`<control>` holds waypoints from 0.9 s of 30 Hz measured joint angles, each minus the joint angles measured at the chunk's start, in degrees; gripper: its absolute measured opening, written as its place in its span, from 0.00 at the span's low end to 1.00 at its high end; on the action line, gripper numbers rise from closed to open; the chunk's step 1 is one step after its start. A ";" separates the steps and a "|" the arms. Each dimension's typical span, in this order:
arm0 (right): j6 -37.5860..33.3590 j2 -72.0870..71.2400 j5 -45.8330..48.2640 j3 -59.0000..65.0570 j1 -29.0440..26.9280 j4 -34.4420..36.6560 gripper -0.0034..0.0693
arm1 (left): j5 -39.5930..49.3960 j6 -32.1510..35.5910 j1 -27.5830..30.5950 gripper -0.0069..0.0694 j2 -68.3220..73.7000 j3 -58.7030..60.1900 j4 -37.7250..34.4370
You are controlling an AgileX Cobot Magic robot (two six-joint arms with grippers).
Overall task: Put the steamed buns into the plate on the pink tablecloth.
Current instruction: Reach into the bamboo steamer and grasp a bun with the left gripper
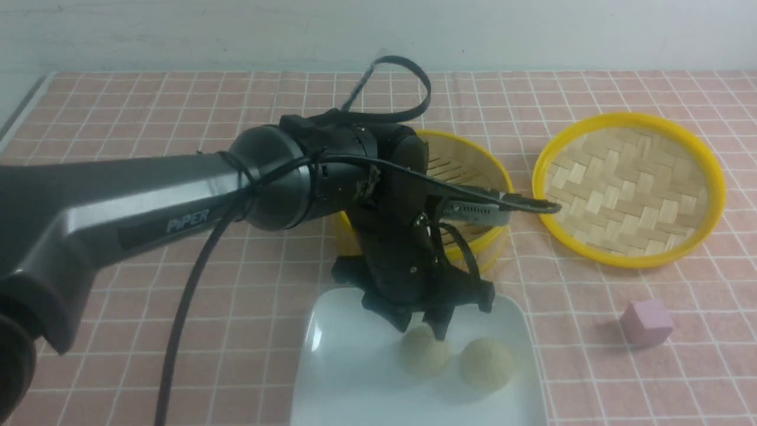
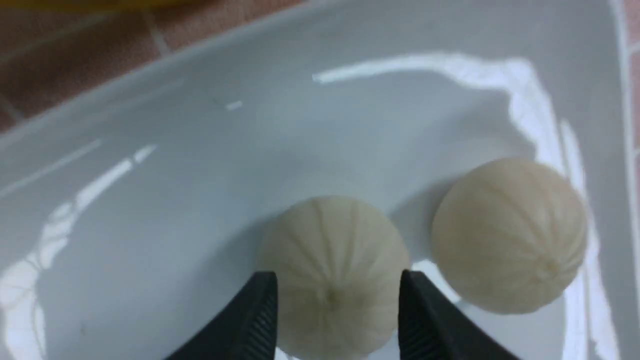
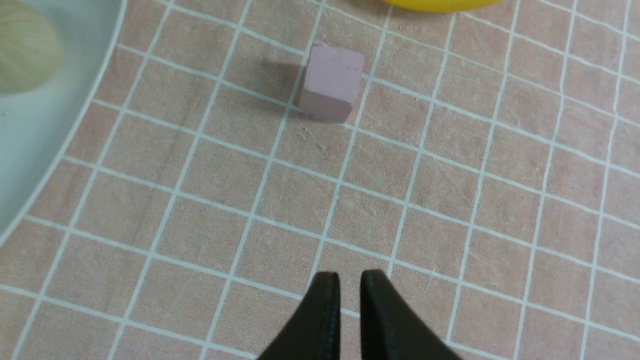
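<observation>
Two pale beige steamed buns [image 1: 423, 354] [image 1: 487, 364] lie side by side in the white plate [image 1: 355, 378] on the pink tablecloth [image 1: 177, 106]. My left gripper [image 1: 424, 328] hangs just over the left bun, its jaws open on either side of that bun's top. In the left wrist view the gripper [image 2: 337, 280] straddles this bun [image 2: 332, 240], and the other bun [image 2: 507, 235] lies beside it. The yellow bun is not in view. My right gripper [image 3: 350, 280] is shut and empty above the cloth, well to the right of the plate.
A yellow-rimmed bamboo steamer basket [image 1: 467, 171] stands behind the plate, partly hidden by my left arm. Its woven lid [image 1: 627, 189] lies to the right. A small pink cube [image 1: 646, 322] sits on the cloth right of the plate and shows in the right wrist view [image 3: 331, 82].
</observation>
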 joint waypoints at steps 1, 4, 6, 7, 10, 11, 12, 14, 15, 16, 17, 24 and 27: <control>0.00 0.00 0.00 0.00 0.00 0.00 0.13 | 0.32 -2.18 0.00 0.55 -0.59 -2.93 2.32; 0.00 0.00 0.00 0.00 0.00 0.00 0.13 | 2.57 -6.79 0.71 0.41 -1.06 -10.07 7.94; 0.00 0.00 0.00 0.00 0.00 0.00 0.13 | 4.68 -9.08 2.37 0.27 -0.22 -14.83 8.92; 0.00 0.00 0.00 0.00 0.00 0.00 0.13 | 5.63 -9.82 3.99 0.19 0.99 -17.13 8.62; 0.00 0.00 0.00 0.00 0.00 0.15 0.13 | 6.59 -9.34 8.27 0.11 5.86 -23.47 5.62; 0.00 0.00 0.00 0.00 0.00 0.21 0.13 | 6.82 -8.34 9.69 0.11 7.51 -24.99 4.23; 0.00 0.00 0.00 0.00 0.00 0.22 0.13 | 6.94 -7.63 10.47 0.11 9.15 -26.41 3.53; 0.00 0.00 0.00 0.00 0.00 0.28 0.14 | 6.94 -5.26 12.49 0.15 13.10 -29.44 2.34; 0.00 0.00 0.00 0.00 0.00 0.37 0.14 | 6.82 -4.59 12.92 0.18 14.52 -30.62 2.55; 0.00 0.00 0.00 0.00 0.00 0.43 0.14 | 6.48 -4.37 13.05 0.21 15.46 -31.55 3.15; 0.00 0.00 0.00 0.00 0.00 0.43 0.14 | 6.41 -4.31 13.13 0.22 15.70 -31.68 3.65; 0.04 0.00 -0.47 0.00 0.00 0.71 0.16 | 0.72 -5.45 12.74 0.51 18.70 -32.70 14.29; 0.04 0.00 -0.91 0.00 0.00 1.22 0.16 | -0.42 -6.03 12.74 0.56 18.70 -32.82 16.34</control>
